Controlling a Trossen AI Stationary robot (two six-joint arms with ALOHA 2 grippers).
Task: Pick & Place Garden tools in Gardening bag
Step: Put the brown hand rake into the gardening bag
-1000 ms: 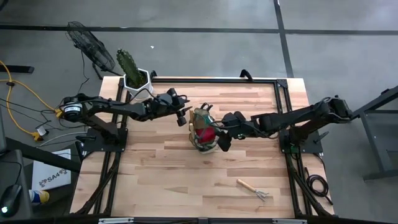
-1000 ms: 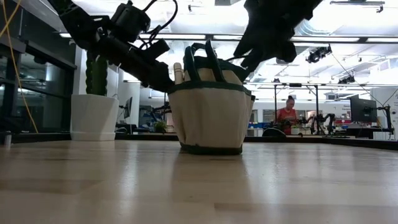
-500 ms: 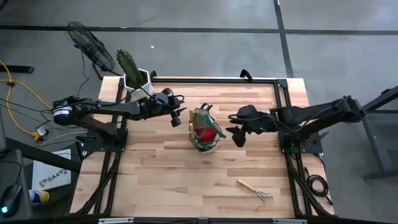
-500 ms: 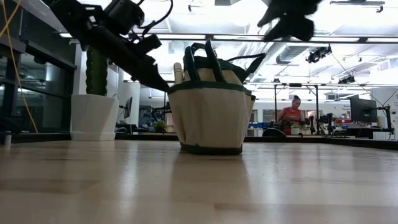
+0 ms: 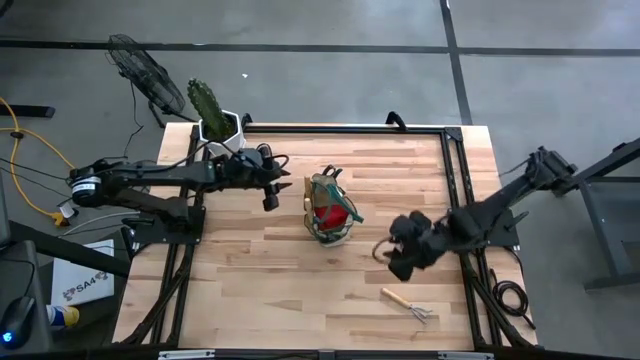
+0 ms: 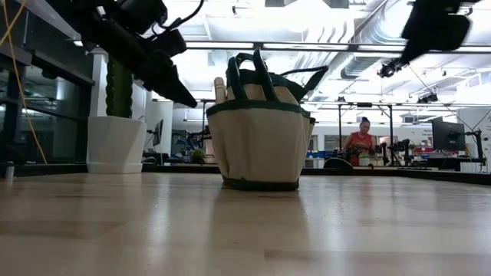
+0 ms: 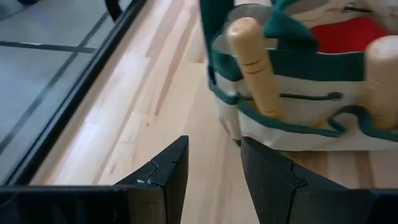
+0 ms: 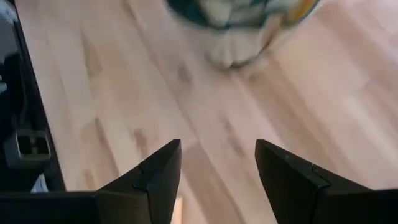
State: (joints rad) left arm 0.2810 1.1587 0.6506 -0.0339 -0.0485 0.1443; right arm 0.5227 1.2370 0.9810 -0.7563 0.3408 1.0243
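Above the bench, the right end effector [image 5: 408,255] hangs open and empty between the bag [image 5: 328,208] and the rake [image 5: 407,304], whose thin handle could slip a careless pinch.

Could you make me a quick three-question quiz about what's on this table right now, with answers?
1. True or false: the rake is already inside the gardening bag.
2. Which gripper is nearer the rake? A) left gripper B) right gripper
3. Fill in: the potted cactus stands at the table's far corner on the ______ arm's side.

Key
1. False: the rake lies on the table near its front edge, apart from the bag.
2. B: the right gripper, jaws open and empty, hovers just behind the rake; the left gripper, also open, sits on the bag's other side.
3. left
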